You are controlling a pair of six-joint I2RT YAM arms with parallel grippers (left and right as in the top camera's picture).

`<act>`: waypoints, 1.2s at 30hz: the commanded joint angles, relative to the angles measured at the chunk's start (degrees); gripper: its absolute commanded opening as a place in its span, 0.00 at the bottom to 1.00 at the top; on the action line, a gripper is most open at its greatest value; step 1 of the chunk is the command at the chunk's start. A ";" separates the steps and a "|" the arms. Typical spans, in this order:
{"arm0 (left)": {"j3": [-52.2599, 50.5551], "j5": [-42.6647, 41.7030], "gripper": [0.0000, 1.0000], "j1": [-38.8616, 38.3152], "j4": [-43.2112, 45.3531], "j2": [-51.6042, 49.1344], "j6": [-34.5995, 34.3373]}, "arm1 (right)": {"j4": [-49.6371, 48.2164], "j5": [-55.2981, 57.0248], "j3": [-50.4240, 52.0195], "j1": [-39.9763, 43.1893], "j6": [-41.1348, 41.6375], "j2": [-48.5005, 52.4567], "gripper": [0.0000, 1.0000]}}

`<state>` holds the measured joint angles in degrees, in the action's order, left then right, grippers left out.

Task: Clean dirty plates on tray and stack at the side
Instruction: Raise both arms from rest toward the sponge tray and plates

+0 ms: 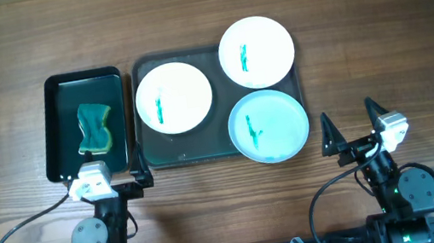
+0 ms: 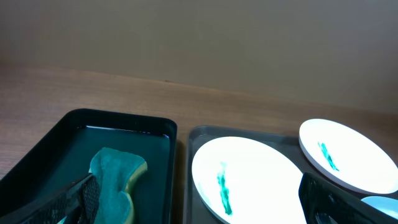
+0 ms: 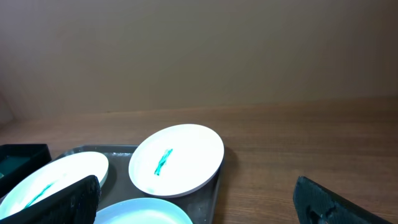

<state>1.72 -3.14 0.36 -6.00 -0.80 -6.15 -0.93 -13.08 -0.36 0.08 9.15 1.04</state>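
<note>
The dark grey-green tray holds three plates, each with a green smear: a white plate at its left, a white plate at its back right over the rim, and a pale blue plate at its front right. The left white plate also shows in the left wrist view, the back one in the right wrist view. My left gripper is open and empty near the tray's front left corner. My right gripper is open and empty, right of the blue plate.
A smaller black tray with a green sponge stands left of the big tray; the sponge also shows in the left wrist view. Bare wooden table lies right of the tray and along the back.
</note>
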 commanded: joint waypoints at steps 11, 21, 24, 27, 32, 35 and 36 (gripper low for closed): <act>-0.55 -0.46 1.00 -0.26 0.22 0.52 -0.33 | -0.26 -0.74 0.07 -0.22 0.72 -0.44 1.00; -0.55 -0.31 1.00 -0.24 0.22 0.52 -0.35 | -0.22 -0.96 0.04 -0.22 4.96 -0.28 0.99; -0.55 0.20 1.00 -0.24 0.11 0.42 -0.35 | -0.26 -2.12 0.04 -0.22 5.01 1.22 1.00; -0.55 0.20 1.00 -0.24 0.11 0.42 -0.35 | -0.28 -4.00 -0.15 -0.22 4.94 3.74 1.00; -0.52 0.22 1.00 -0.20 0.09 0.42 -0.35 | -0.35 -6.25 -1.42 -0.22 4.35 8.17 1.00; -0.04 0.22 1.00 -0.20 0.02 0.42 -0.35 | -0.33 -6.32 -3.82 -0.22 4.02 11.13 0.99; 0.22 0.46 1.00 -0.20 0.00 0.42 -0.35 | -0.31 -6.34 -4.44 -0.22 3.45 11.82 1.00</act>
<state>1.72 -3.11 0.36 -6.04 -0.80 -6.15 -0.91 -18.02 -0.99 0.08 13.41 10.37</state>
